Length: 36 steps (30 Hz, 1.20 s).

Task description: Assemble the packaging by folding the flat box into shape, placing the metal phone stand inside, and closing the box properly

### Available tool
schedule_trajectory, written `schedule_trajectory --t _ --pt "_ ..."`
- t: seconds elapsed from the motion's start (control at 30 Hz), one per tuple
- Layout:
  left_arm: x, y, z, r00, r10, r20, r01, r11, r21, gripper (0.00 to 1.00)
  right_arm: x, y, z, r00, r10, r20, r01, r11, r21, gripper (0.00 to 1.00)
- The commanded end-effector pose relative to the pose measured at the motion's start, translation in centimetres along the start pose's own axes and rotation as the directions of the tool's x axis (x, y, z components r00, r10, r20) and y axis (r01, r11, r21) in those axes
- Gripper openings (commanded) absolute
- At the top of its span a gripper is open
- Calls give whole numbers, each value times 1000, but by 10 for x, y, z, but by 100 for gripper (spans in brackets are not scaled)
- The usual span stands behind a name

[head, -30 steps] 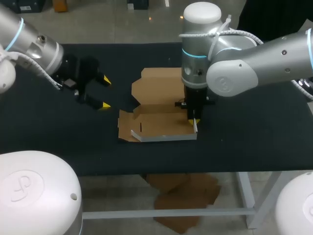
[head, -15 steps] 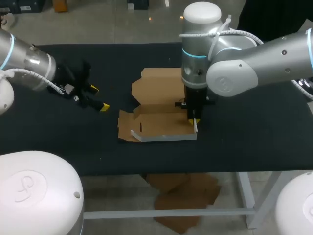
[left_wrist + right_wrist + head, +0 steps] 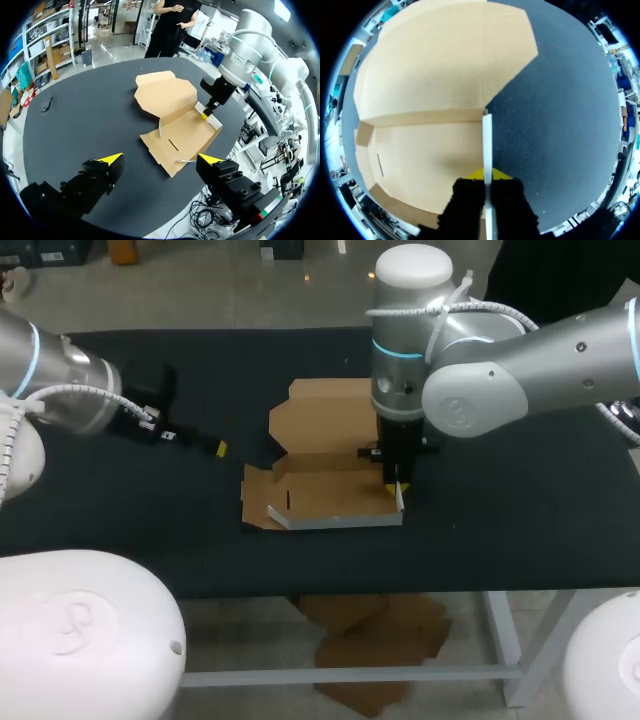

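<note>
Cardboard box sits half-folded on the big black worktop, roughly mid-surface, so I'll place everything else off the box.

Biggest bit of it is the lid panel, lying flat and open on the box's far side. The base tray is nearer, with its front wall partly raised and showing a pale edge. The side wall on the box's right end stands upright.

The right pincer comes straight down onto that right end and is clamped on the side wall, one yellow tip on each face of the thin card. The left pincer hangs well apart from the box, off its left side. It's spread wide with nothing in it, and it points toward the box.

Handling-wise, my guess is that this thing is very light and thin. It looks stiff across the panels, but it'll likely hinge at the creases and spring back if let go. It'll probably skate on the worktop too, since nothing pins it except that one grip. The best place to grab looks like a flap's free edge, pinched across the thickness close to the fold. Squeezing mid-panel would likely just buckle it.
</note>
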State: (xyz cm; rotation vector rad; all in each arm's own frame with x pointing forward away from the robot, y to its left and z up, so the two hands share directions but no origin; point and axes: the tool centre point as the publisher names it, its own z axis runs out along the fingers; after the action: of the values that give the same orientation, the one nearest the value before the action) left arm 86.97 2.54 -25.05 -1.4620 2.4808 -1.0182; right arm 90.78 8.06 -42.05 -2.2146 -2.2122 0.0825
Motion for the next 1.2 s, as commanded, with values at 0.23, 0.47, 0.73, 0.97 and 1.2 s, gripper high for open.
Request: schedule_trajectory --t 0.23,0.47,0.73,0.97,1.2 --pt "-30 0 19 829 -558 -29 550 825 -131 94 0 0 0 1000 0 0 0 1000 1 0" --pt "-26 6 42 810 -584 -46 565 800 -203 73 0 0 0 1000 0 0 0 1000 1 0" --pt "-19 18 64 806 -590 -54 560 788 -255 61 0 0 0 1000 0 0 0 1000 1 0" --pt "-16 28 83 796 -598 -98 548 779 -303 51 0 0 0 1000 0 0 0 1000 1 0" --pt "-9 36 96 823 -555 -124 499 809 -310 48 0 0 0 1000 0 0 0 1000 1 0"
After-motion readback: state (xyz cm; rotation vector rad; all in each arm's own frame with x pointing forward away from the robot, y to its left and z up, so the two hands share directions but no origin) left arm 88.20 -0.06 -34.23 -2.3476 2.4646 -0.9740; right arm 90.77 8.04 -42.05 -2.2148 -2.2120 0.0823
